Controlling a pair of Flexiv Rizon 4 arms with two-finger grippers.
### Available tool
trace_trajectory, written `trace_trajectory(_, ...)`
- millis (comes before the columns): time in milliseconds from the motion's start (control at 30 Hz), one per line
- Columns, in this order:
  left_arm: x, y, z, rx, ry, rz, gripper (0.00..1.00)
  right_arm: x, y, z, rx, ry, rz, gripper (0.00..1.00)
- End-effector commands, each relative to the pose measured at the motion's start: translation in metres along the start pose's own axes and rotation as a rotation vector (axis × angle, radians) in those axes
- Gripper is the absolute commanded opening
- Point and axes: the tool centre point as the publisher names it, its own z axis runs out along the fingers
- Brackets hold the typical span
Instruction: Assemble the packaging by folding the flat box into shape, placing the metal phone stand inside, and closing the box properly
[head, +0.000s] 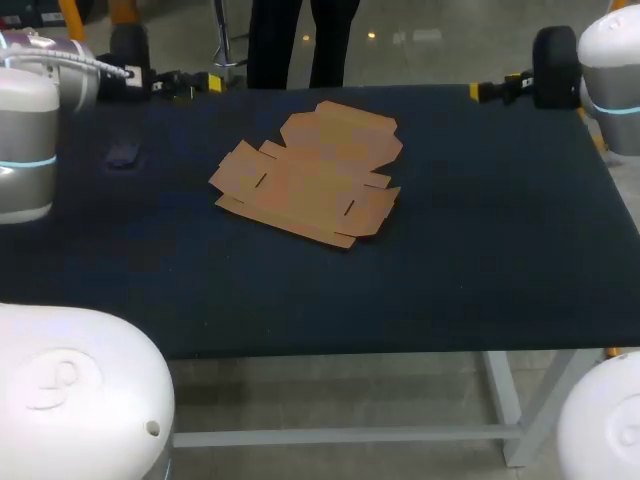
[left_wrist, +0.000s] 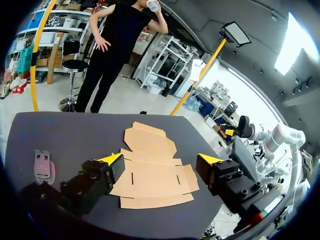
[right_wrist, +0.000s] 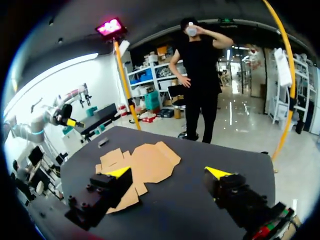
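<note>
Left arm (head: 30, 130): white and grey casing with a thin pale-blue ring; stood well to the left of the flat box.
Left gripper (left_wrist: 161, 159): black blocky fingers with yellow wedge tips, set wide apart; held beyond the box's far left, well apart from it; in the left wrist view the box lay ahead of the fingers, clear of both.
Phone stand (head: 124, 155): small flat piece with rounded corners and slotted cut-outs; dark in the head view, dull mauve in the left wrist view; lay on the table well to the left of the box. Its material could not be told.
Flat box (head: 310, 175): plain brown cardboard blank, unfolded and lying flat; matte surface; stepped, notched outline with a broad rounded panel on the far side, small tabs at the sides and short slits near the near edge; rested around the middle of the table, towards its far edge.
Table (head: 480, 250): dark matte top, cloth-like, on a pale grey metal frame; bore the box.
Right gripper (right_wrist: 167, 172): same black fingers and yellow tips, spread apart; held beyond the box's far right, well apart from it.
Right arm (head: 610, 70): white and grey casing, to the right of the box.
</note>
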Motion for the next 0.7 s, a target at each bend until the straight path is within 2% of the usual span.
trace_trajectory(33,-0.002,0.006,-0.009,-0.257,-0.022,-0.071,1.00,-0.005,-0.004,-0.009,0.197,0.012,0.051,1.00)
trace_trajectory(200,-0.003,0.018,-0.010,-0.332,-0.047,-0.155,1.00,-0.010,-0.019,-0.014,0.267,0.057,0.150,1.00)
trace_trajectory(367,0.000,0.027,-0.010,-0.400,-0.033,-0.215,1.00,-0.006,-0.030,-0.019,0.335,0.067,0.206,1.00)
trace_trajectory(400,0.001,0.029,-0.010,-0.423,-0.028,-0.226,1.00,-0.004,-0.032,-0.019,0.348,0.079,0.213,1.00)
trace_trajectory(467,0.003,0.035,-0.008,-0.504,-0.076,-0.228,1.00,-0.002,-0.035,-0.020,0.355,0.091,0.215,1.00)
trace_trajectory(700,0.003,0.035,-0.008,-0.504,-0.076,-0.228,1.00,-0.002,-0.035,-0.020,0.355,0.091,0.215,1.00)
